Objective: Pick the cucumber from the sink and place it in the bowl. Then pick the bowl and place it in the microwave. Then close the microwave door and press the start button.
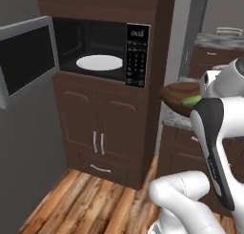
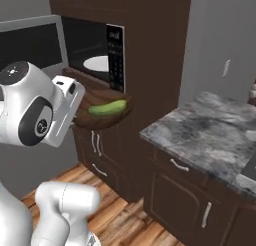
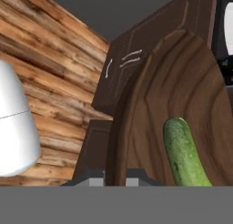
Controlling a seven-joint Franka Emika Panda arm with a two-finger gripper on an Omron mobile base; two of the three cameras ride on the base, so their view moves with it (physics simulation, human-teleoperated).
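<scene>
My gripper (image 3: pixel 116 176) is shut on the near rim of the dark brown wooden bowl (image 3: pixel 182 91) and holds it in the air. The green cucumber (image 3: pixel 184 155) lies inside the bowl. From the base, the bowl (image 1: pixel 177 96) (image 2: pixel 102 119) with the cucumber (image 1: pixel 191 101) (image 2: pixel 107 108) hangs right of the microwave (image 1: pixel 90 43) (image 2: pixel 90 42), a little below its keypad panel (image 1: pixel 137 52) (image 2: pixel 116 57). The microwave door (image 1: pixel 26 59) (image 2: pixel 30 42) stands swung open to the left. Its white turntable plate (image 1: pixel 99 63) is bare. The sink is out of view.
Dark wood cabinet doors (image 1: pixel 97 128) fill the tower under the microwave. A grey stone counter (image 2: pixel 210 125) on dark cabinets runs to the right. The wooden plank floor (image 1: pixel 76 199) lies below, with a grey wall to the left.
</scene>
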